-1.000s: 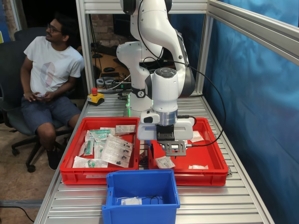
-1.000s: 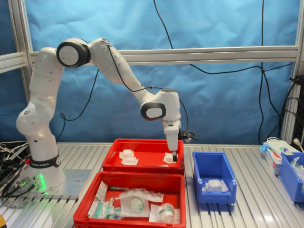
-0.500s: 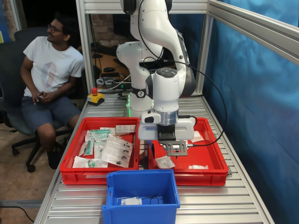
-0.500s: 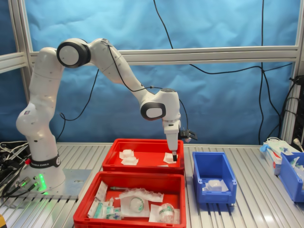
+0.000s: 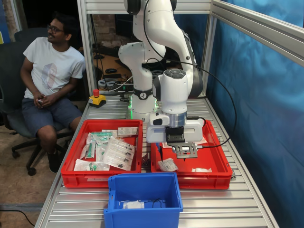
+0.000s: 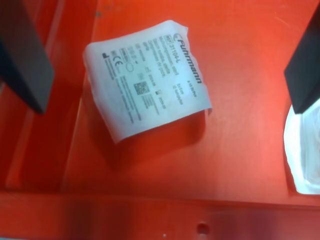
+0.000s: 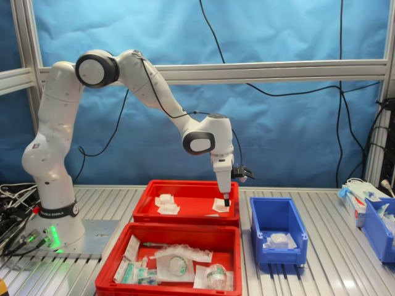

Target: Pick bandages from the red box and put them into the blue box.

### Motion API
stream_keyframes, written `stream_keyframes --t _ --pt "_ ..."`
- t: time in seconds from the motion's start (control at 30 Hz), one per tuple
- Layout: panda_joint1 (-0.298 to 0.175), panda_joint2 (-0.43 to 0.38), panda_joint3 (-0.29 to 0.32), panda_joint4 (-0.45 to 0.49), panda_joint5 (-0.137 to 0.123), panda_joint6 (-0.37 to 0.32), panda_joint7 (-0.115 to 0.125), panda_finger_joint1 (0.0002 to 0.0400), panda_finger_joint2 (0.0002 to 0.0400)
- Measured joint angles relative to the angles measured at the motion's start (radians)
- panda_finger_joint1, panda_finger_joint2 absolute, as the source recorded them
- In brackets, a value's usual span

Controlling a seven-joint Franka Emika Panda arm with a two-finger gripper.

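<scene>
Ribbed metal tabletop (image 5: 228, 204) carries the shallow red plastic tray (image 5: 214, 176), where the spread tool (image 6: 165, 75) should descend centred over the small white printed bandage packet (image 6: 146, 78).

White bandages (image 6: 146, 77) (black print) in red box (image 5: 220, 164); blue box (image 5: 143, 194) beside.

Blue curtain (image 7: 278, 31) behind aluminium frame (image 7: 259, 71); man seated (image 5: 50, 80) nearby.

Robotics lab, aluminium-frame cell (image 7: 247, 71), blue curtain (image 7: 290, 123), emergency stop (image 5: 96, 99)
</scene>
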Motion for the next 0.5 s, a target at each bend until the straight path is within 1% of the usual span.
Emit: stream_keyframes --t 0.17,0.5 --pt "0.004 0.014 0.001 0.000 0.000 0.018 0.000 0.0400 0.0400" --pt "0.008 0.037 0.001 0.000 0.000 0.029 0.000 0.0400 0.0400"
